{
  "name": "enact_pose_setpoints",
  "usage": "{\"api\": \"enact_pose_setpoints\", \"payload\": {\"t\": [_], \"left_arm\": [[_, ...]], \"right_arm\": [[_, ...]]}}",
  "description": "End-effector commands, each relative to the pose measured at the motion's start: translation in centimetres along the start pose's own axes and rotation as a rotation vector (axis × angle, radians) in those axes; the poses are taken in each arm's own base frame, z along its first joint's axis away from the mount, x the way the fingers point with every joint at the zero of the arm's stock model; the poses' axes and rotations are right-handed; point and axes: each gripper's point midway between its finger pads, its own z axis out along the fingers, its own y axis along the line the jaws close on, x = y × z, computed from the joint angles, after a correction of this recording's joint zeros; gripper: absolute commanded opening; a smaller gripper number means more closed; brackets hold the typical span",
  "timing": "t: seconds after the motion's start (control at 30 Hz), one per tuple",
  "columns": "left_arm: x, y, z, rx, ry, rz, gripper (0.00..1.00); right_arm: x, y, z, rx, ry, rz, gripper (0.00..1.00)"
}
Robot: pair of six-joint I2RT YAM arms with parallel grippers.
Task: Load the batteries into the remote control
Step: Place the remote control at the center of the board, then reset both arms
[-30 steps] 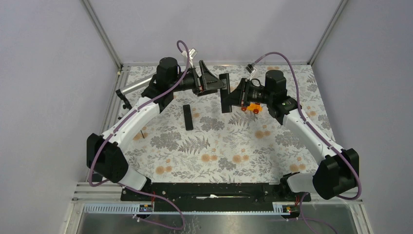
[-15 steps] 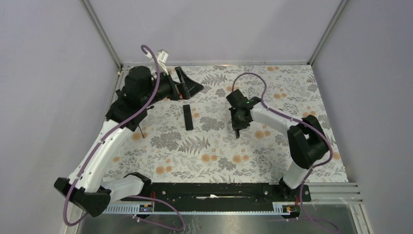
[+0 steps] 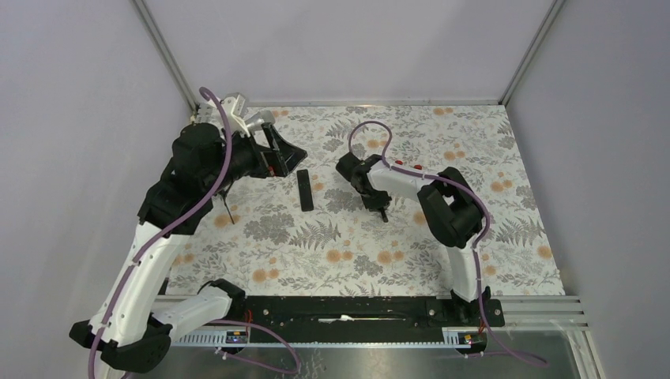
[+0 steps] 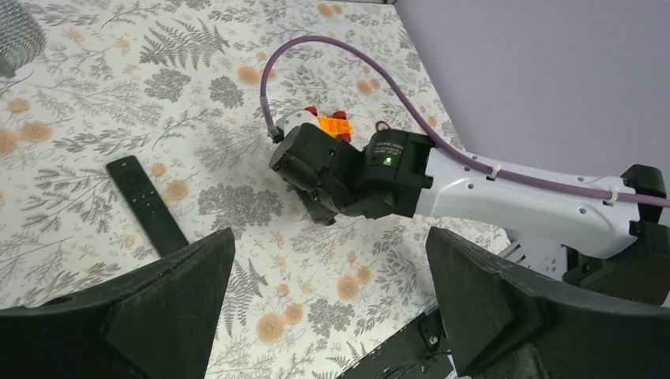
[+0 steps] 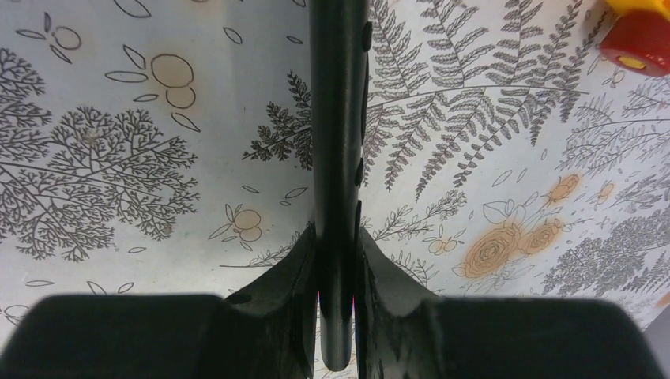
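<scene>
My right gripper (image 5: 336, 237) is shut on a long slim black remote control (image 5: 338, 95), held edge-on and low over the flowered table. From above, this gripper (image 3: 373, 193) sits mid-table and one end of the remote (image 3: 383, 213) pokes out of it. My left gripper (image 4: 329, 237) is open and empty, raised at the left (image 3: 291, 154). I see no batteries for sure. A tiny thin dark thing (image 3: 227, 209) lies left of centre, too small to identify.
A second black remote, button face up (image 3: 305, 189) (image 4: 146, 201), lies between the grippers. An orange toy block with red knobs (image 4: 332, 124) (image 5: 640, 31) sits just behind the right wrist. A silver cylinder (image 4: 16, 31) lies at the far left.
Both arms have left their meeting point at the back. The left gripper swung left and up, open. The right gripper came down to mid-table with the remote and shifted toward the front.
</scene>
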Motion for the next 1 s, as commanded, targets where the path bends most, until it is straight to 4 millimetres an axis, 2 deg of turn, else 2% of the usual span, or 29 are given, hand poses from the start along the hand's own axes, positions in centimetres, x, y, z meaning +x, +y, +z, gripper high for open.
{"api": "enact_pose_setpoints", "payload": {"t": [0.0,0.1,0.13,0.2,0.33,0.4,0.47,0.57,0.67,0.7,0.77,0.87,0.97], "left_arm": [[-0.6,0.6,-1.8,-0.044,-0.041,0.034,0.99],[-0.4,0.6,-2.3,-0.047,-0.032,0.038,0.99],[-0.3,0.7,-2.4,-0.048,-0.03,0.041,0.99],[-0.4,0.6,-2.8,-0.052,-0.035,0.043,0.99],[-0.8,1.1,-4.0,-0.089,-0.057,0.073,0.99],[-1.1,1.4,-4.7,-0.111,-0.071,0.088,0.99],[-1.4,1.8,-5.5,-0.142,-0.088,0.102,0.99],[-2.1,3.1,-7.2,-0.226,-0.135,0.11,0.99],[-2.7,4.4,-9.1,-0.312,-0.189,0.113,0.99],[-2.8,4.7,-9.8,-0.331,-0.205,0.117,0.99],[-2.8,5.9,-11.2,-0.4,-0.229,0.132,0.99],[-2.3,8.3,-13.3,-0.533,-0.245,0.142,0.99],[-2.0,8.8,-14.6,-0.563,-0.25,0.163,0.99]], "right_arm": [[-0.3,-1.1,0.0,0.089,0.003,-0.038,0.17],[-0.5,-0.3,-0.5,0.047,0.002,-0.034,0.38],[-0.4,0.6,-1.0,-0.013,0.015,-0.033,0.49],[-0.7,2.0,-2.5,-0.131,0.003,-0.018,0.59],[-1.9,3.6,-6.4,-0.311,-0.048,0.018,0.65],[-2.5,3.4,-8.5,-0.363,-0.092,0.034,0.66],[-3.2,2.4,-10.7,-0.384,-0.167,0.057,0.68],[-4.3,-1.4,-14.3,-0.333,-0.334,0.126,0.71],[-5.0,-7.6,-18.7,-0.215,-0.555,0.242,0.79],[-5.0,-9.8,-20.1,-0.172,-0.626,0.286,0.85],[-4.5,-13.5,-22.7,-0.112,-0.759,0.32,0.99],[-3.5,-18.6,-26.0,0.024,-0.891,0.305,1.0],[-1.8,-23.7,-29.4,0.178,-0.966,0.358,1.0]]}}
